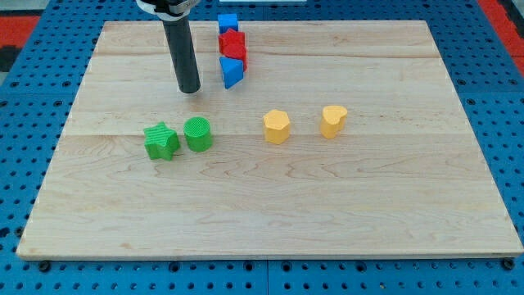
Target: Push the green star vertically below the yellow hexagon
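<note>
The green star [161, 141] lies left of the board's middle, touching or nearly touching a green cylinder [198, 134] on its right. The yellow hexagon [277, 126] lies near the middle, to the right of both green blocks. A yellow heart [333, 120] lies further right. My tip [189, 88] stands on the board above the green blocks, toward the view's top, apart from them.
At the view's top, right of my rod, a blue block [228, 22], two red blocks [233, 44] and a blue triangular block [232, 72] stand in a column. The wooden board [270, 221] rests on a blue grid surface.
</note>
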`<state>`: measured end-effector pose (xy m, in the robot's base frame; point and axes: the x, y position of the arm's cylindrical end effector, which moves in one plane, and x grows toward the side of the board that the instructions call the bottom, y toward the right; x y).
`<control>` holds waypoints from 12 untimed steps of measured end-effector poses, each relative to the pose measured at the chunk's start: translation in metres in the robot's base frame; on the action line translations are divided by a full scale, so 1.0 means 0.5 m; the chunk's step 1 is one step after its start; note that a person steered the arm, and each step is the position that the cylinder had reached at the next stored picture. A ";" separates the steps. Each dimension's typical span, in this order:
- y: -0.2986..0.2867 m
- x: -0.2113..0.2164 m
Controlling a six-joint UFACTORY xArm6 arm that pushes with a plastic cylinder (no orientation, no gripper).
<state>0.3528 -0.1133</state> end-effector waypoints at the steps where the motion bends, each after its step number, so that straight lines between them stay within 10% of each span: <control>1: 0.000 0.005; 5: -0.084 0.209; 7: 0.119 0.264; 11: -0.222 0.298; 12: -0.106 0.334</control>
<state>0.5199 -0.1663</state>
